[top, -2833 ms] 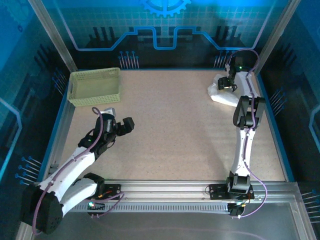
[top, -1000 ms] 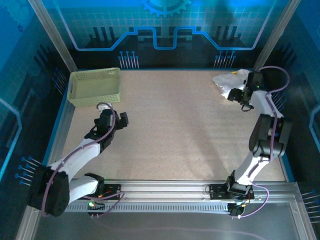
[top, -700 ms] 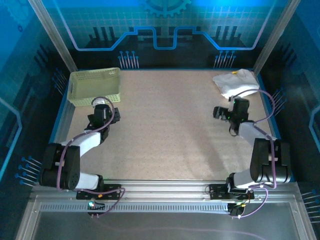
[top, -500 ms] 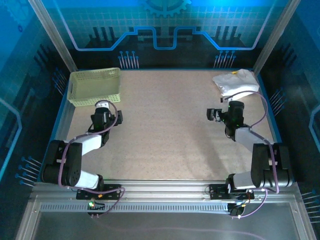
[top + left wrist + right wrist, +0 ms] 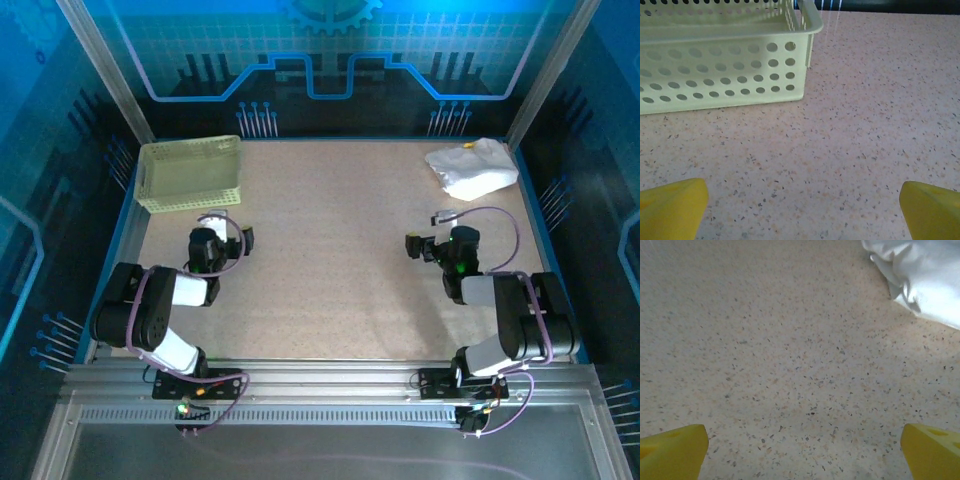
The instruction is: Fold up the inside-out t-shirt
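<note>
speckled table (image 5: 340, 230), t-shirt (image 5: 472, 168), lattice basket (image 5: 190, 172)

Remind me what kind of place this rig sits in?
Looks like an enclosed robot test cell, not a home: speckled table fenced by aluminium framing, blue printed circuit-pattern backdrop, a basket and t-shirt as props.

You have a pale yellow-green lattice basket (image 5: 188, 198) standing upright, empty, at the far left corner of the speckled counter (image 5: 330, 260).
</note>
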